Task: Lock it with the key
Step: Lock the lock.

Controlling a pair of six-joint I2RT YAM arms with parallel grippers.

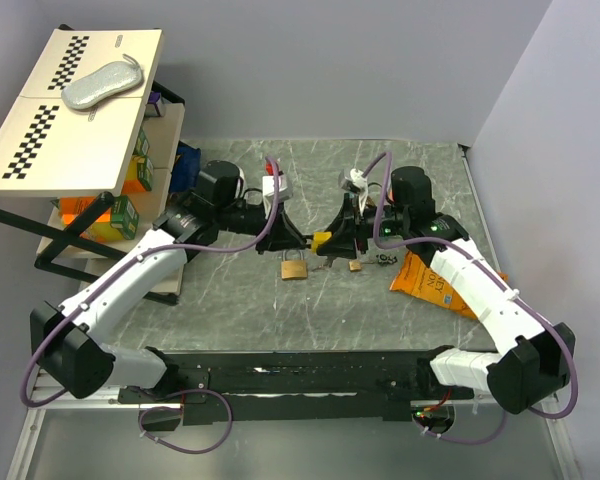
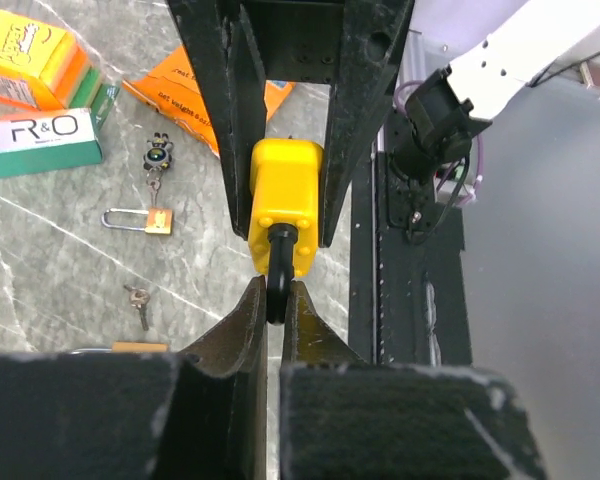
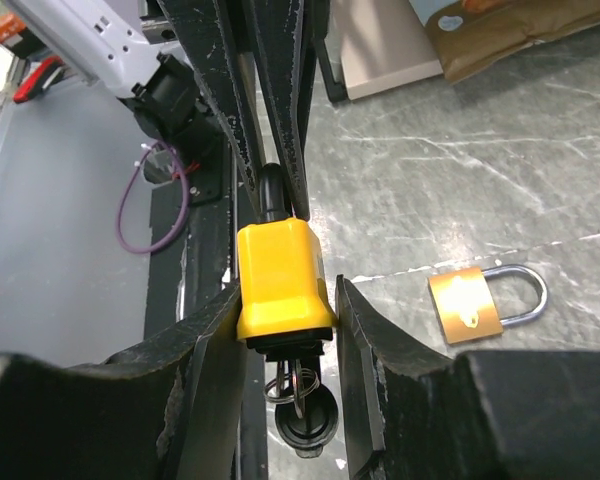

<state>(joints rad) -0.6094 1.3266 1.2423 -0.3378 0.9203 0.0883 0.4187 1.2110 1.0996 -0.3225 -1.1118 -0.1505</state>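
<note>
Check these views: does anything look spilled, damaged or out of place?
Nothing stands out. The yellow padlock is held between the left tool, on its shackle, and the right tool, on its body, with a key in it.

Green-and-white box (image 2: pixel 40 140): you can read "R&O" in large letters on its white panel, in the left wrist view.
Orange packet (image 2: pixel 175 95): dark print runs along its edge, too small and tilted for you to read.
Yellow-orange box (image 2: pixel 20 50): a curly logo at its corner, not legible.
</note>
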